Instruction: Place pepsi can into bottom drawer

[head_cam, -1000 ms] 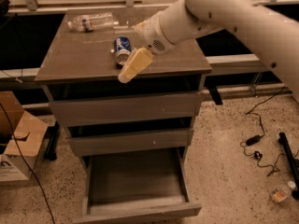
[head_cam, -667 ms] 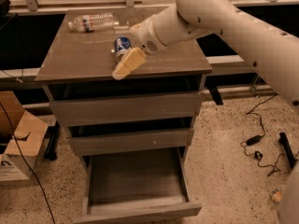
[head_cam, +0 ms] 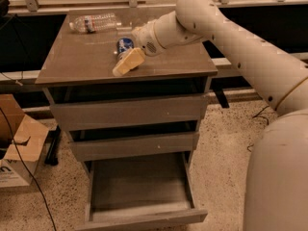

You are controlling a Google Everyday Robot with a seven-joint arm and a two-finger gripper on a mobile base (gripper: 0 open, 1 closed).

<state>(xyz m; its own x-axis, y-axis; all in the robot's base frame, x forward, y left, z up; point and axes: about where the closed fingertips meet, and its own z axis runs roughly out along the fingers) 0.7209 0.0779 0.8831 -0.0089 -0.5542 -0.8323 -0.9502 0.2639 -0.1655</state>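
**One can up top, one drawer open below**

Lowest in the frame, the deep grey-brown bottom drawer (head_cam: 139, 182) is pulled fully out and its flat wooden floor is bare. I judge it stands open so the can may be lowered straight in from above. Over it, the two plain grey-brown upper drawers (head_cam: 127, 112) are pushed in, which leaves that drop unobstructed. At lower left a brown cardboard box (head_cam: 17, 148) sits on the speckled floor, apart from the cabinet.

Higher up, over the flat grey-brown cabinet top (head_cam: 77, 61), the cream-coloured gripper (head_cam: 128, 60) reaches in from the right on the thick white arm (head_cam: 226, 32). It is angled down and leftwards at centre frame. The small blue aluminium pepsi can (head_cam: 125, 44) sits on the top just behind the gripper, touching it or nearly so. The gripper is open, not closed. The low, slanted pose reads as a reach for the can's side.

Farthest, at upper left, a clear plastic water bottle (head_cam: 94, 23) lies on its side, close behind the can.
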